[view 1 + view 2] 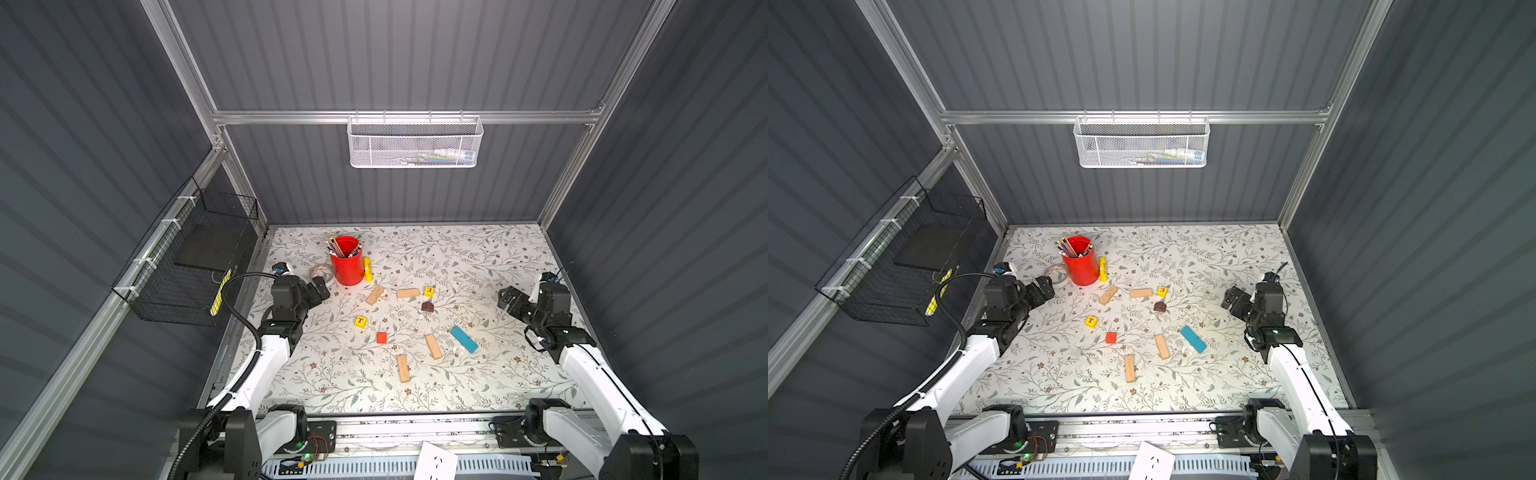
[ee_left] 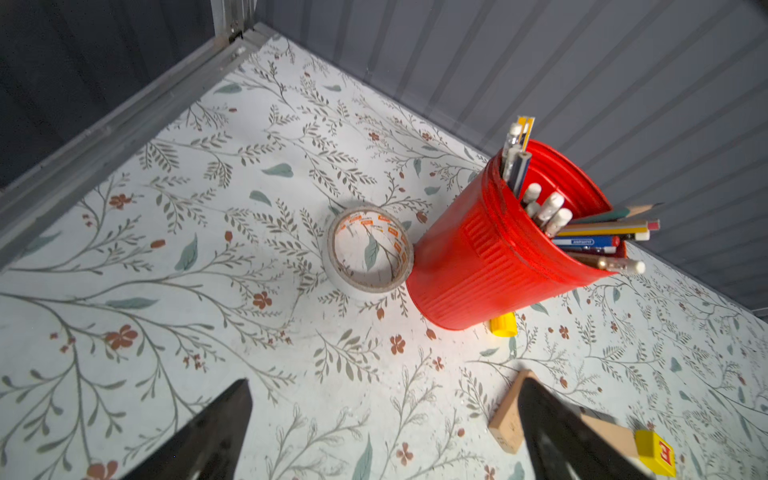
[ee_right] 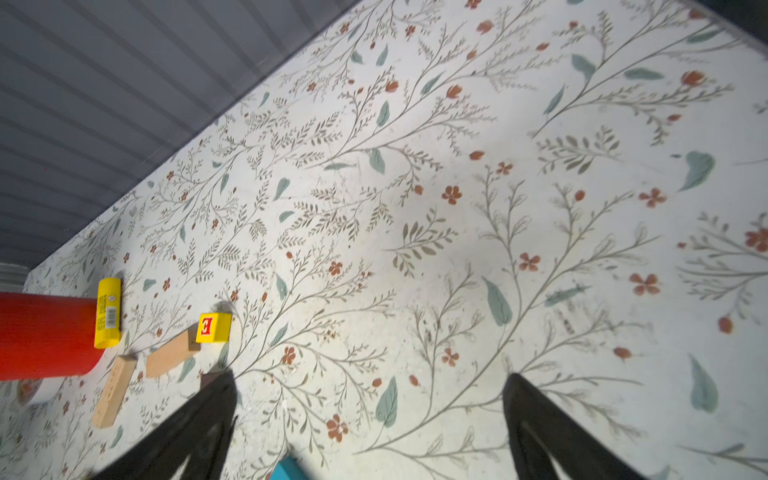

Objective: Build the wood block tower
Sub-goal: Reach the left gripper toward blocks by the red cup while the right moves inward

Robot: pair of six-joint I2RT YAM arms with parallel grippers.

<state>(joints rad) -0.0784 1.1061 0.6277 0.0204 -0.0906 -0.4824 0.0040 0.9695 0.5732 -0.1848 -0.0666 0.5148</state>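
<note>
Your left gripper (image 2: 384, 380) and right gripper (image 3: 372, 376) both stand wide open, holding nothing; small scattered wooden blocks (image 1: 433, 347) lie flat between them.

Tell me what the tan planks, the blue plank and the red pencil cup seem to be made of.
The tan planks: bare wood, matte; pale raw colour, sharp sawn edges.
The blue plank: likely the same wood, painted; flat opaque blue, same shape.
The red pencil cup: probably painted sheet metal, slightly glossy; ribbed wall and rolled rim, though plastic is possible.
</note>
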